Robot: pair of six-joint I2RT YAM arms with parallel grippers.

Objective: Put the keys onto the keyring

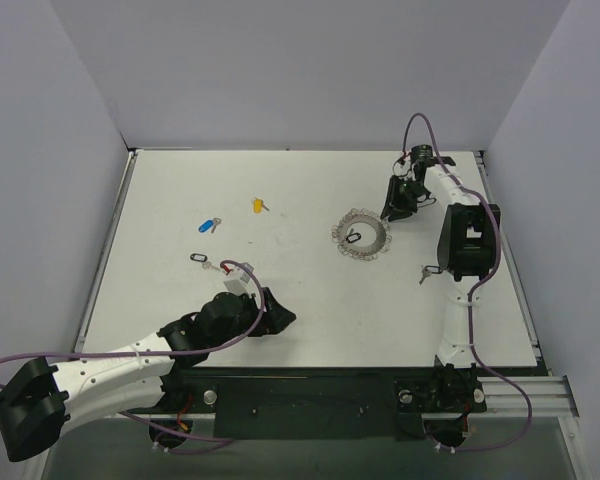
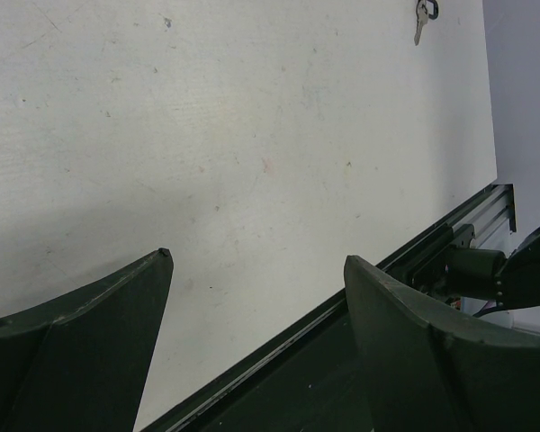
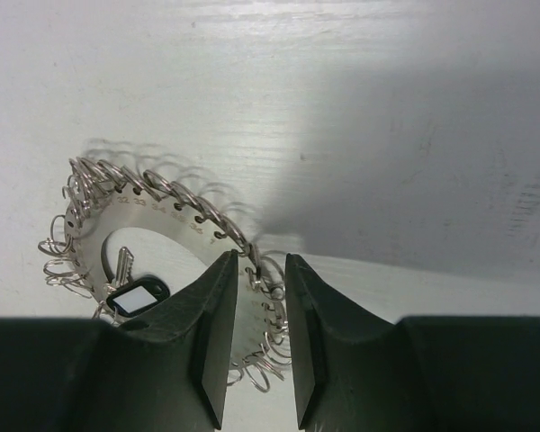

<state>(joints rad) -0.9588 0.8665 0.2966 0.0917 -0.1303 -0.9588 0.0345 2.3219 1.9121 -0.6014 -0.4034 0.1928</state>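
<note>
Holding step: my right tool is about to clamp the keyring at its two o'clock edge. My left tool, jaws apart, should fetch the black key.

My right fingers cover the near arc of the keyring, but they aren't pinching its rim yet. The black-capped key is almost wholly in view beside that same finger. Over on my left wrist view, a key gets clipped by the top edge, cap colour unreadable. From above, the lone key out on the right is small but can be made out.
</note>
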